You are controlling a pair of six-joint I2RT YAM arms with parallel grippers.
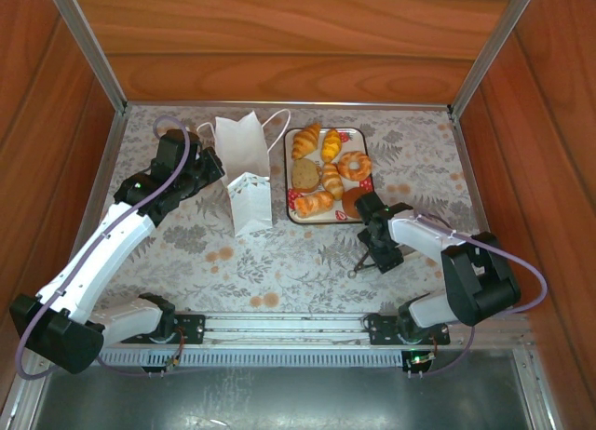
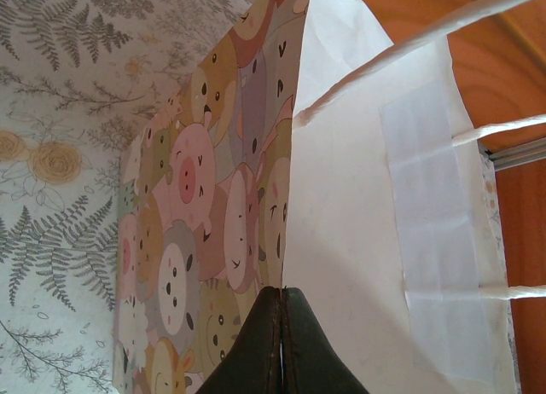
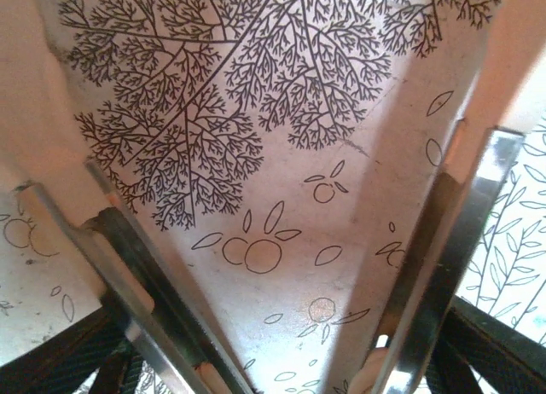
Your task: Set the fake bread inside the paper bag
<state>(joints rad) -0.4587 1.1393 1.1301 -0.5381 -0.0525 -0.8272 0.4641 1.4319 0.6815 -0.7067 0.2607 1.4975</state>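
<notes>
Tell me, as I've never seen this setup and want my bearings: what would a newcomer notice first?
The fake bread, golden pastries crowded on a white tray at the far middle of the table, stands out first. Just left of it sits the white paper bag, its wall pinched by the left claw. The right claw is closing on metal tongs near the tray's front corner.

A desk [image 1: 279, 262] covered in pale cloth printed with grey ferns and orange flowers. Reddish-brown wooden walls [image 1: 279, 39] enclose three sides, with slanted metal posts [image 1: 88, 48] at the back corners.
</notes>
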